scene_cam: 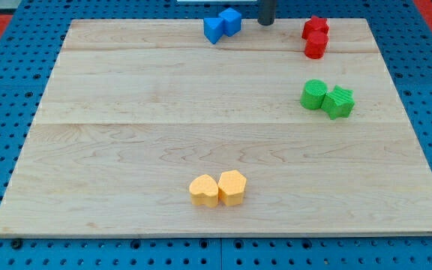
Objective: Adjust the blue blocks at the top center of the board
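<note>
Two blue blocks touch each other at the view's top centre: a blue cube on the right and a blue irregular block on the left. My tip comes down from the view's top edge and stands just to the right of the blue cube, a small gap apart. The wooden board carries all the blocks.
Two red blocks sit touching at the top right, close to the right of my tip. A green cylinder and a green star-like block touch at the right. Two yellow blocks touch near the bottom centre.
</note>
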{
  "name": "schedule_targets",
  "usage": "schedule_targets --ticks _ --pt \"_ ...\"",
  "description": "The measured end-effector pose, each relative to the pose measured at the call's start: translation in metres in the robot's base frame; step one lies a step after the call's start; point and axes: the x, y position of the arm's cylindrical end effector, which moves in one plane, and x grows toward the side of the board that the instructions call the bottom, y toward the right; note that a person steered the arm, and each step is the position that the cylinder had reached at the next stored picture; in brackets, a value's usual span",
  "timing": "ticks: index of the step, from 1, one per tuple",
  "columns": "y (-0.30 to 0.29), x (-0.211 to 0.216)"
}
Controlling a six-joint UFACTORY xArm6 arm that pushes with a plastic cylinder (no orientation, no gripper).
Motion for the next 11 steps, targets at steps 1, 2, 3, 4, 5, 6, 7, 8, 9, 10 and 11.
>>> schedule_targets --ticks 1,2,3,4,5,6,7,8,9,10,11 --pt "-0.004 0.0" --pt "-0.015 0.002" --pt "-0.027 0.002" --pt "-0.036 0.001" --pt "-0.04 0.0" --pt "-0.041 0.0" --pt "-0.042 0.002" --pt "-0.042 0.01" --pt "-0.042 0.026" --pt "-0.042 0.051" --pt "-0.037 0.066"
